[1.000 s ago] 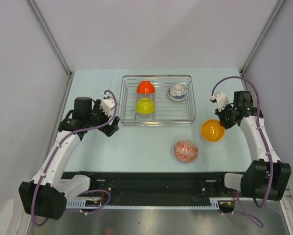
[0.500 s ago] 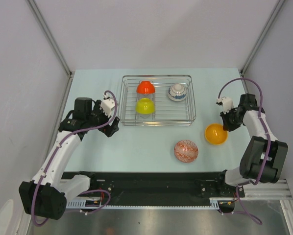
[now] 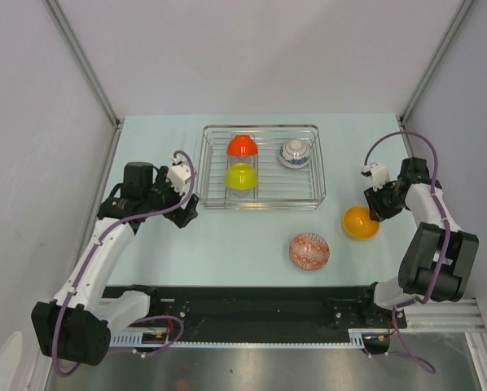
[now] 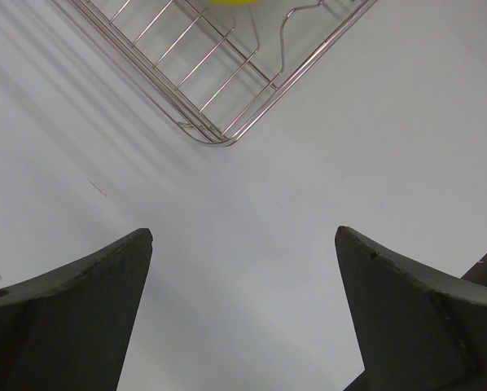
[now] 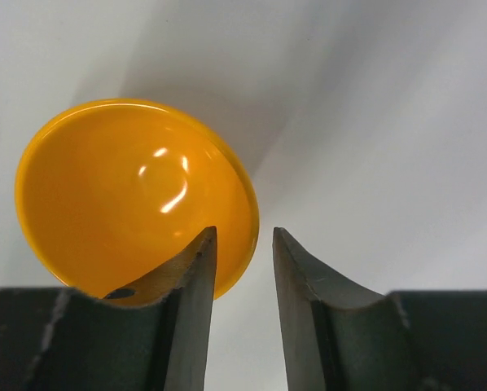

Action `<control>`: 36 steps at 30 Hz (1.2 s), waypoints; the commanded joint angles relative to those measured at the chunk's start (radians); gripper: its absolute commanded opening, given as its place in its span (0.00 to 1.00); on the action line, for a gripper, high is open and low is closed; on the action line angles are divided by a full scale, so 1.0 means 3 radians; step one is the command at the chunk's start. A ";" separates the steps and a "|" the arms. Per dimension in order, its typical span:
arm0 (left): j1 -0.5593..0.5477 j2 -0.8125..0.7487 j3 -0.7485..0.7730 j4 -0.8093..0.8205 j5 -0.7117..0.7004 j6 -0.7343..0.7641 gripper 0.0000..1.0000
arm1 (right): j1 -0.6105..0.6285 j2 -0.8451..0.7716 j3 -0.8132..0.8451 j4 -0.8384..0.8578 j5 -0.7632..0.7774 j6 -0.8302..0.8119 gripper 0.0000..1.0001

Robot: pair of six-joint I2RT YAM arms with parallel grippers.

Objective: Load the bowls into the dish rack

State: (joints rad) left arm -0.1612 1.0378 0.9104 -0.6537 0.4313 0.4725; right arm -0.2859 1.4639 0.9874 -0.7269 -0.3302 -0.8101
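The dish rack point(image 3: 292, 189) sits mid-table point(image 3: 227, 236), holding a red bowl point(image 3: 242, 146), a yellow bowl point(image 3: 241, 175) and a white bowl point(image 3: 295, 153). An orange bowl point(image 3: 359, 222) and a patterned bowl point(image 3: 309, 250) lie off its near-right corner. The right gripper point(image 5: 243, 236) has its jaws slightly apart astride the orange bowl's rim, and the left gripper point(image 4: 243, 236) gapes wide, empty.

Top external view: high above the 6 o'clock edge, looking down over the whole table point(image 3: 227, 236), with the dish rack point(image 3: 262, 165) toward 12 o'clock. Left wrist view: close, facing down on what is probably the rack's near-left corner. Right wrist view: very close above the orange bowl point(image 3: 361, 221), which lies at 3 o'clock in the overhead view.
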 commanded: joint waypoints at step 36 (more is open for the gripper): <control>0.0016 -0.0105 -0.0074 0.0108 0.0127 0.0020 1.00 | 0.1781 -0.0978 -0.0300 -0.0635 -0.0531 0.0388 0.41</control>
State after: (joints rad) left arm -0.1612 1.0332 0.8955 -0.6521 0.4343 0.4721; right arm 0.2028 1.1530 0.9260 -0.9791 -0.5083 -0.7502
